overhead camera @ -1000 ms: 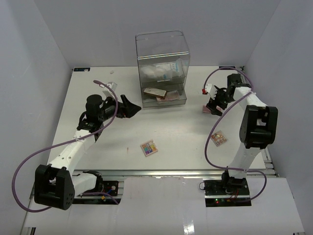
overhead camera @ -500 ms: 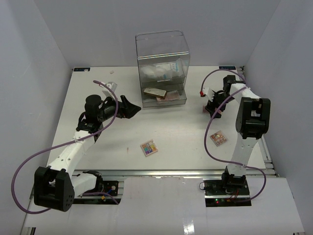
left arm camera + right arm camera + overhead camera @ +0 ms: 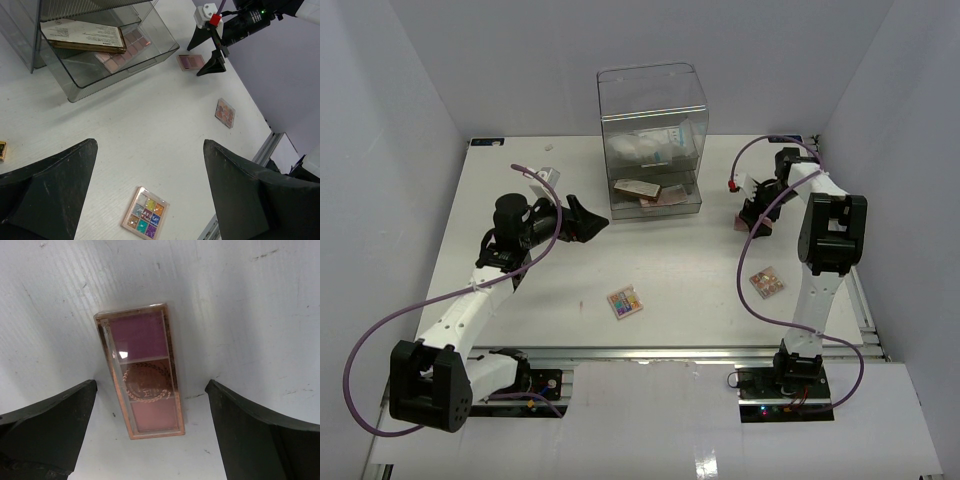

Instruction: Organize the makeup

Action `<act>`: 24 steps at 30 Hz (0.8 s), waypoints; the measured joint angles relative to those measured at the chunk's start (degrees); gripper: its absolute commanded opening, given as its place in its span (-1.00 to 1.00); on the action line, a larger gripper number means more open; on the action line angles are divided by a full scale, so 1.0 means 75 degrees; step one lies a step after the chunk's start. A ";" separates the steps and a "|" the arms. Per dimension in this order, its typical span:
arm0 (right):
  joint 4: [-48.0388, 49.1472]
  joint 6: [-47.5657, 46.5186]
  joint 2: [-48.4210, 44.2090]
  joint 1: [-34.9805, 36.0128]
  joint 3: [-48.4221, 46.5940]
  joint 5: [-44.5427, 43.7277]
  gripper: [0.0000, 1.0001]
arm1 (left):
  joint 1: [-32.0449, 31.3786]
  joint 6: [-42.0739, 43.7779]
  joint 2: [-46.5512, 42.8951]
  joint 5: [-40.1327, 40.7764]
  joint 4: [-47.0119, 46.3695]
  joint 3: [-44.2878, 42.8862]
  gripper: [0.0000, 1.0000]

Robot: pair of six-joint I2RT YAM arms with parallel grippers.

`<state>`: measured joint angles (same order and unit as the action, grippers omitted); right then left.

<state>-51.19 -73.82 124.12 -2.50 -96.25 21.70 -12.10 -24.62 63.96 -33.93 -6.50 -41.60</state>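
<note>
Right fingers spread wide, straddling the pink three-pan palette lying flat on the surface, far right; left fingers spread too, empty; palette's thin, so closing tips might skid it sideways instead of gripping.

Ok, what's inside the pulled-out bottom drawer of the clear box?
In the drawer, a gold-edged compact, printed label up, lies across a pink eyeshadow palette and covers only one end of it. The drawer's rear, under the clear box, cannot be seen.
</note>
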 measured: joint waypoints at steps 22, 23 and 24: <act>0.0092 0.0007 -0.0922 -0.0003 0.1001 0.0102 -0.67 | 0.0000 -0.0006 0.0000 -0.0033 -0.0003 0.0000 0.96; -0.0004 -0.0006 -0.1190 -0.0001 0.1177 0.0125 -0.68 | 0.0000 -0.0006 0.0000 -0.0034 -0.0003 0.0000 0.96; -0.0066 -0.0028 -0.1499 0.0013 0.1328 0.0155 -0.68 | 0.0000 -0.0006 0.0000 -0.0036 -0.0003 0.0000 0.96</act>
<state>-51.69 -74.03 112.88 -2.40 -86.29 22.87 -12.10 -24.67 63.96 -34.20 -6.52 -41.60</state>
